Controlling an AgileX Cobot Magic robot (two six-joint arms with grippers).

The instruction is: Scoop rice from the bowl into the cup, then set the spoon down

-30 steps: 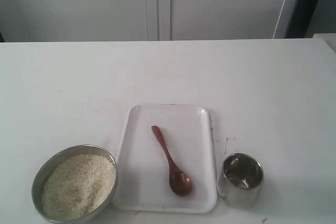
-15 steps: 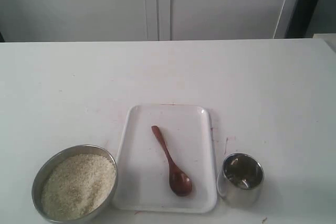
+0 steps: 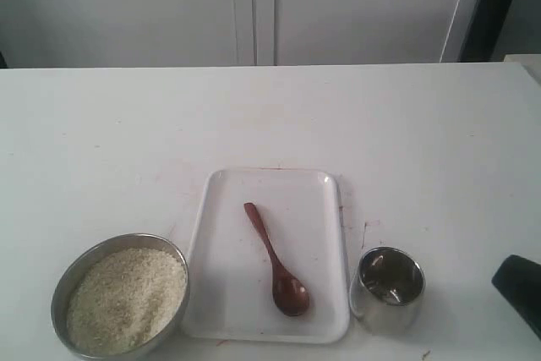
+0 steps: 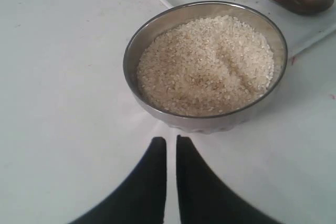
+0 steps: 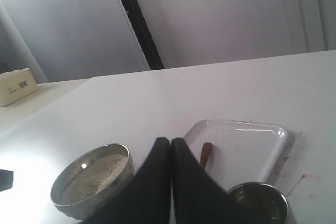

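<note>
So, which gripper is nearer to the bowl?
Left. The left gripper points at the bowl from close by; the right gripper is beyond the cup, across the tray.

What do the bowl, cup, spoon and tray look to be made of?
Bowl: metal, likely steel, dull grey wall with a brighter rim.
Cup: stainless steel, polished; its inside mirrors the surroundings.
Spoon: wood, dark reddish-brown with a slight sheen.
Tray: probably plastic, smooth white, though enamelled metal cannot be excluded.
</note>
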